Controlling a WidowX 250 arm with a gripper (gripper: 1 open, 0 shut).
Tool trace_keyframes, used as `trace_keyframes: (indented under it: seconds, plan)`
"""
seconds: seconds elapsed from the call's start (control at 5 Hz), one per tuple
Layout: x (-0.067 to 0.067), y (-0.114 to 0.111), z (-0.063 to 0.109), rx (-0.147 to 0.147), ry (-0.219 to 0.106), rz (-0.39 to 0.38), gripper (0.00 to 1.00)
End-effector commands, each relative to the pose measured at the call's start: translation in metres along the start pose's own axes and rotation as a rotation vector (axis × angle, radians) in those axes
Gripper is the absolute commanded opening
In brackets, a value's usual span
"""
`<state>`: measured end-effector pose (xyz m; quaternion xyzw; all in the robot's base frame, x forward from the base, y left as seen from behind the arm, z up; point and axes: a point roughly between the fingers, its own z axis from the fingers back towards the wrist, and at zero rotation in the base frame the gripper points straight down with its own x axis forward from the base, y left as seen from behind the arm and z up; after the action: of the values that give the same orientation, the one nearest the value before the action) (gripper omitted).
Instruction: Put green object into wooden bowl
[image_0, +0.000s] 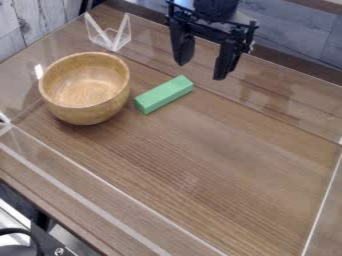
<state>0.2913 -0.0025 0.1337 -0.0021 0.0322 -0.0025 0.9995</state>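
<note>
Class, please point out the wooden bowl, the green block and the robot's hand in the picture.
Wooden bowl (86, 117): camera view, on its outer front wall.
Green block (164, 94): camera view, on its top face.
Hand (211, 62): camera view, midway between its fingertips.

From my camera, the bowl (84, 88) sits on the left part of the counter (214, 165), nearer its left edge than its right. Just to the bowl's right I have the block (164, 94), outside the bowl and flat on the counter, lying aslant: its near end points toward the bowl's side, its far end away to the right. Behind the bowl, close to the counter's far left edge, I see a small frame-like thing (112, 33), too small for me to name, well to the left of the far right corner.
</note>
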Motion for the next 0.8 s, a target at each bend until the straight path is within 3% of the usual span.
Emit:
trace_keyframes:
  seconds: [0.0, 0.4, 0.6]
  plan:
    - [-0.003, 0.014, -0.013, 0.009, 0.007, -0.002, 1.0]
    - [0.013, 0.028, -0.045, 0.058, -0.004, -0.258, 1.0]
    - [0.02, 0.045, -0.035, 0.074, -0.017, -0.241, 1.0]
